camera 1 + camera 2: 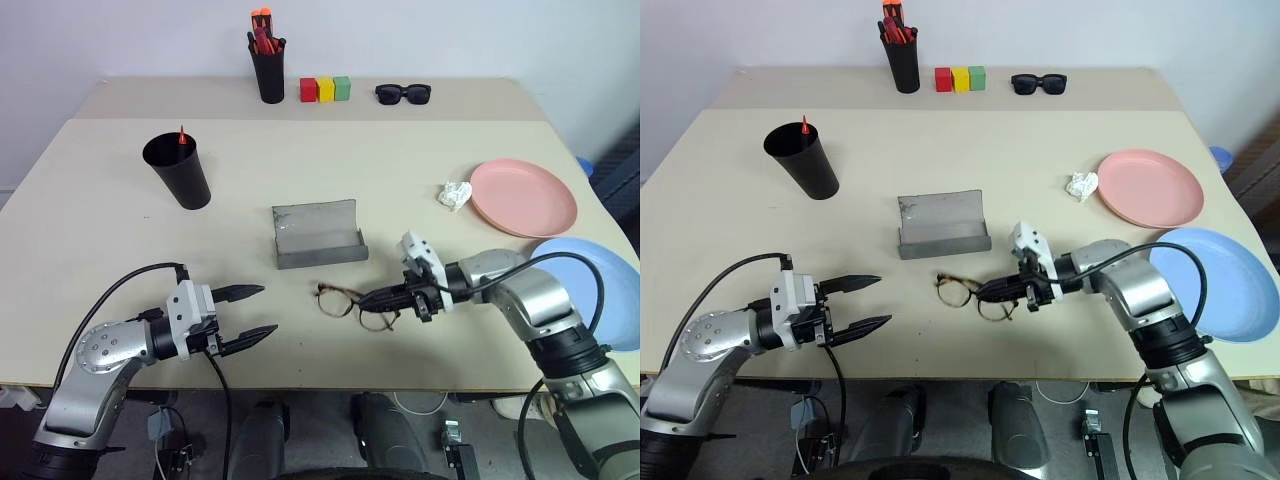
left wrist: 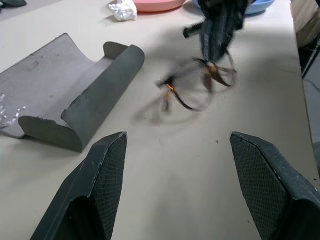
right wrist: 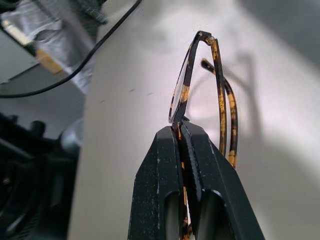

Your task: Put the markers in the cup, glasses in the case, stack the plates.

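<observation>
Two plates (image 1: 523, 196) on the table (image 1: 90, 220), one case (image 1: 318, 236), one cup (image 1: 178, 170). Right end effector (image 1: 368, 298) pinching one pair of glasses (image 1: 345, 304). Left end effector (image 1: 258, 314) spread, holding nothing.

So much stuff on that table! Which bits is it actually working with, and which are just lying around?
In the job:
glasses, pinched in the right fingers
open grey case
black cup with a marker in it
pink plate
blue plate

Lying about:
sunglasses
coloured blocks
pen holder
crumpled paper

case (image 1: 318, 236): matt grey felt | glasses (image 1: 345, 301): glossy tortoise plastic | table (image 1: 90, 210): smooth matt
</observation>
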Controlling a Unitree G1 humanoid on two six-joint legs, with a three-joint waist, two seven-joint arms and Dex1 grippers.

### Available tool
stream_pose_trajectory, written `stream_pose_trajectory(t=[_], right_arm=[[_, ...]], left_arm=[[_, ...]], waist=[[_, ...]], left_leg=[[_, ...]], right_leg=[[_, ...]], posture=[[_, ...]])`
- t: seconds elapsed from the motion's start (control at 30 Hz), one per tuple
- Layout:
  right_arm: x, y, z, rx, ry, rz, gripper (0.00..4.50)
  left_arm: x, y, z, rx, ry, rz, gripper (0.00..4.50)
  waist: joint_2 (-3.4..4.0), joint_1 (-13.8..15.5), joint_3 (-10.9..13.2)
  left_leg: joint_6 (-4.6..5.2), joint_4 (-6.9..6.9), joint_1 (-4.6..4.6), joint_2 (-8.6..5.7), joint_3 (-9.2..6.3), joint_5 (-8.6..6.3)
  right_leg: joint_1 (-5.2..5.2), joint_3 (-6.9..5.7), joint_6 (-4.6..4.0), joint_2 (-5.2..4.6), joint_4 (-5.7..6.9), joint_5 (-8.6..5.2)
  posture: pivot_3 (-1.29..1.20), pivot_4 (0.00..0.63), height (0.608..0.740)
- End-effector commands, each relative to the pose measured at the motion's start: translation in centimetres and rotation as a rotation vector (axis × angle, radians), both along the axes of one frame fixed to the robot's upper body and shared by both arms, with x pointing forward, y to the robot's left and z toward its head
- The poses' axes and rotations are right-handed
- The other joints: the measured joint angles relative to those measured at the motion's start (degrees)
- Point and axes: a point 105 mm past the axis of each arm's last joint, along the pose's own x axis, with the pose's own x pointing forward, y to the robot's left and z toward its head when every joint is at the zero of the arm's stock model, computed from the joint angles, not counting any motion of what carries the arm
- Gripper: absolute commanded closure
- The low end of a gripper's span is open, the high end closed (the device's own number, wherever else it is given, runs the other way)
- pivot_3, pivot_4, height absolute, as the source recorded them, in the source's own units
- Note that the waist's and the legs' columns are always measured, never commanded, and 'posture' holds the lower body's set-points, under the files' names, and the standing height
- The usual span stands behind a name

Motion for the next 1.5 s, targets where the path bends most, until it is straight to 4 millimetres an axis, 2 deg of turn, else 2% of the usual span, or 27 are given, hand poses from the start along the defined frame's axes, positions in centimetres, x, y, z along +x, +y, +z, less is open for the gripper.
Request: stream_pose_trajectory(t=[0.03,0.13,0.27,0.33,0.47,0.63,0.87,1.0,1.27,1.5], right_arm=[[0.7,-0.4,2.8,0.058,-0.075,0.001,4.44],[1.8,0.1,5.4,0.137,-0.126,-0.001,4.44],[3.3,1.1,7.4,0.204,-0.217,-0.004,4.44],[3.8,1.5,7.8,0.216,-0.246,-0.003,4.44],[4.6,2.5,7.2,0.209,-0.286,0.023,4.44],[6.0,4.0,5.6,0.177,-0.331,0.057,4.44],[7.0,5.4,5.0,0.169,-0.355,0.105,4.44],[7.3,6.0,4.9,0.166,-0.36,0.124,4.44],[8.0,6.7,3.9,0.136,-0.339,0.144,4.44],[8.7,7.9,4.7,0.158,-0.369,0.141,4.44]], left_arm=[[0.0,-0.5,1.1,-0.013,-0.034,-0.014,1.14],[0.0,-0.6,1.2,-0.016,-0.036,-0.014,1.14],[0.0,-0.7,1.2,-0.018,-0.038,-0.011,1.14],[0.0,-0.7,1.2,-0.019,-0.038,-0.009,1.14],[-0.2,-0.6,1.3,-0.022,-0.041,0.006,1.14],[-0.8,0.7,1.6,-0.058,-0.016,0.072,1.14],[-0.6,2.2,3.7,-0.18,-0.015,0.167,1.14],[-1.3,3.4,3.2,-0.194,0.015,0.197,1.14],[-3.2,3.4,2.2,-0.208,0.087,0.157,1.14],[-3.4,3.3,1.8,-0.206,0.083,0.158,1.14]], waist=[[0.0,0.0,0.0],[0.0,-0.1,0.0],[0.01,-0.1,0.0],[0.01,-0.1,0.0],[0.01,0.0,0.0],[0.02,-0.6,0.0],[0.05,-0.8,0.0],[0.05,-1.3,0.0],[0.07,-1.6,0.0],[0.07,-1.7,0.0]], left_leg=[[0.0,-0.02,0.0,0.0,0.0,0.0],[0.0,-0.05,0.0,0.0,-0.01,0.0],[0.0,-0.05,0.02,0.0,0.0,0.0],[0.0,-0.09,0.03,0.0,-0.01,0.0],[0.0,-0.17,0.03,0.0,-0.01,0.0],[0.0,-0.29,0.11,0.02,0.02,0.0],[-0.02,-0.28,0.13,0.02,0.01,0.01],[-0.02,-0.35,0.16,0.02,0.01,0.01],[-0.02,-0.38,0.25,0.02,0.06,0.02],[-0.02,-0.38,0.34,0.02,0.06,0.02]], right_leg=[[0.0,0.0,0.0,0.0,0.0,0.0],[-0.01,0.0,0.0,0.0,0.0,0.0],[-0.02,0.0,-0.01,0.0,0.01,0.01],[-0.02,0.0,-0.01,0.0,0.0,0.01],[-0.02,-0.01,-0.01,-0.01,-0.01,0.01],[-0.07,0.01,-0.03,-0.01,0.02,0.02],[-0.05,0.01,-0.04,0.0,0.06,0.03],[-0.06,0.01,-0.04,-0.01,0.05,0.03],[-0.05,0.03,-0.09,0.01,0.1,0.05],[0.03,0.04,-0.09,0.02,0.11,0.04]], posture=[[0.0,0.15,0.74],[0.0,0.15,0.74],[0.0,0.15,0.74],[0.0,0.15,0.74],[0.0,0.15,0.74],[0.0,0.15,0.74],[0.0,0.15,0.74],[0.0,0.15,0.74],[0.0,0.15,0.74],[0.0,0.15,0.74]])
